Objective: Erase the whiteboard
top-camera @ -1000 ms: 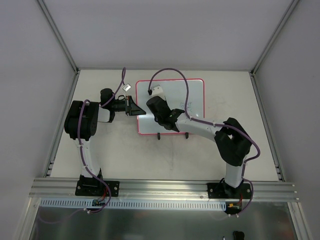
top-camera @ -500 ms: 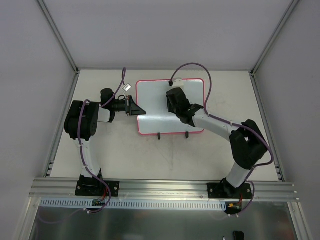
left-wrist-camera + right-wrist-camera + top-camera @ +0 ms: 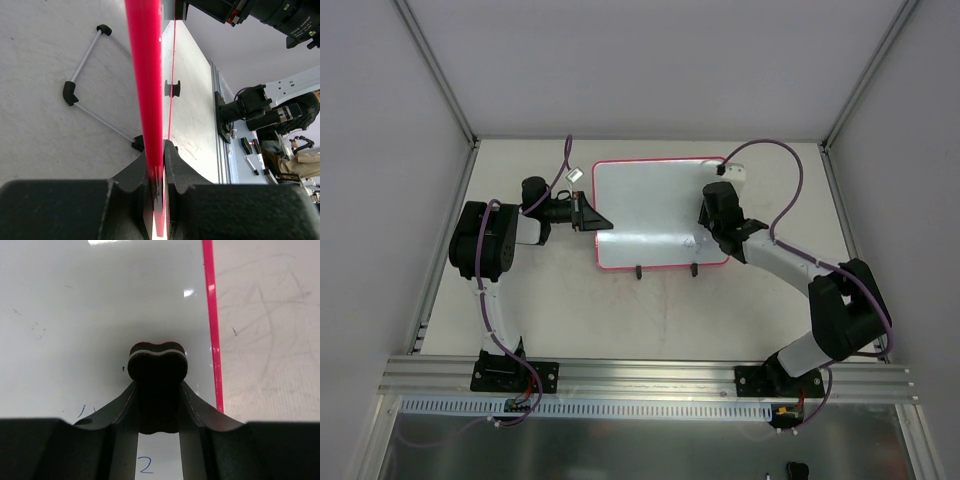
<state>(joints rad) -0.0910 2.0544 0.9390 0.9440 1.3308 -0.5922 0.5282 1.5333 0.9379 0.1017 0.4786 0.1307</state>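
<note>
The whiteboard [image 3: 650,210], glossy white with a pink-red frame and two black feet on its near edge, is held up off the table on a stand. My left gripper [image 3: 592,220] is shut on its left frame edge, which runs between the jaws in the left wrist view [image 3: 150,100]. My right gripper [image 3: 712,208] stands over the board's right end, shut on the bone-shaped red and black eraser [image 3: 158,365], which presses on the board [image 3: 75,315] close to the right frame [image 3: 212,330]. Faint blue marks, one like a "2" [image 3: 145,465], show near the jaws.
The table surface [image 3: 560,310] is scuffed off-white, enclosed by grey walls and a metal rail [image 3: 650,375] at the near edge. A wire stand with black corner pieces [image 3: 87,95] shows under the board in the left wrist view.
My right gripper has swept with the eraser from the board's left part across to its right end. The left gripper and the board have not moved.
</note>
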